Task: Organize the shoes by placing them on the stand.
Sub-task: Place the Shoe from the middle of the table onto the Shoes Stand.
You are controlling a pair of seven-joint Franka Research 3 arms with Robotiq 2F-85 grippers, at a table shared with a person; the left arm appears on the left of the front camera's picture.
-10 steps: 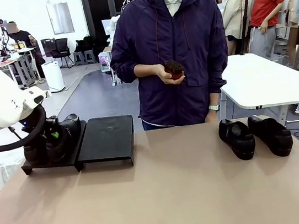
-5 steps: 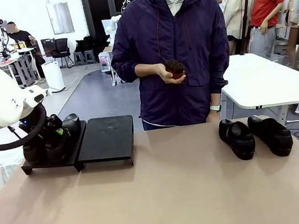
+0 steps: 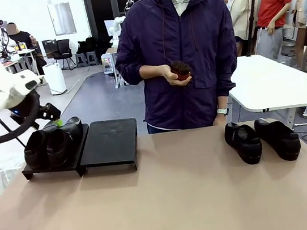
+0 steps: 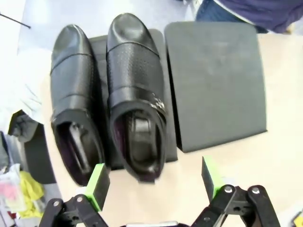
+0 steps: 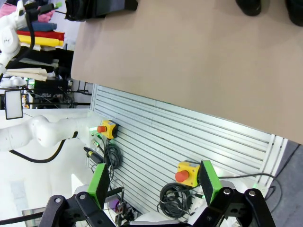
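Black shoes [image 3: 243, 142], matte-black stand [image 3: 108, 141], tan table [image 3: 183, 202], purple jacket [image 3: 190, 52]

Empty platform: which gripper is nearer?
Left. The left gripper hangs open above the shoes beside the empty platform; the right gripper is off the table, past its near edge.

Shoes [image 4: 135, 85] black leather, slight gloss, 1 perforated on top; stand [image 4: 215, 80] matt black, smooth; table [image 3: 183, 202] matt tan.

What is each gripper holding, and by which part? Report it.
Nothing in either. The left gripper hangs open above two shoes on the stand; the right gripper is open and empty.
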